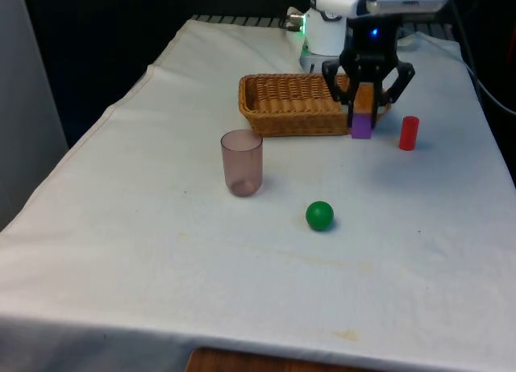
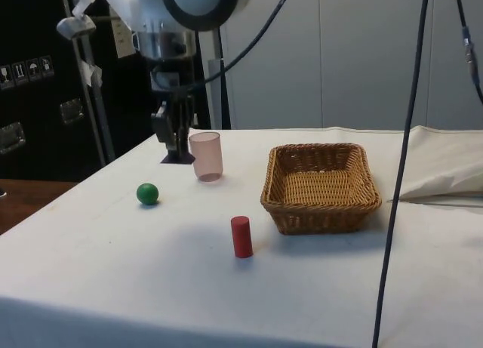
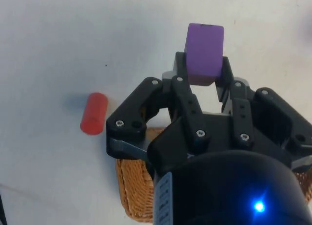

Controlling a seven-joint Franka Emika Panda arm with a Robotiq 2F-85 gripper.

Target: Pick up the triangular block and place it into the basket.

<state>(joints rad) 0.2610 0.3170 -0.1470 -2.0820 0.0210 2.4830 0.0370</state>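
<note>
Grasp step: gripper (image 1: 363, 112) closed on purple block (image 1: 361, 127), at or just above worktop (image 1: 161, 251), beside basket (image 1: 290, 106). Looks cuboid, not triangular. Next: lift, shift over basket, release.

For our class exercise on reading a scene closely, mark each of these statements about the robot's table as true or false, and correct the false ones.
1. The gripper has its jaws shut on the purple block. True.
2. The red cylinder lies inside the basket. False: it stands on the cloth outside the basket.
3. The green ball rests on the cloth, apart from the pink cup. True.
4. The pink cup is tipped on its side. False: it stands upright.
5. The purple block is already in the basket. False: in the wrist view it is held over the cloth, beside the basket.
</note>
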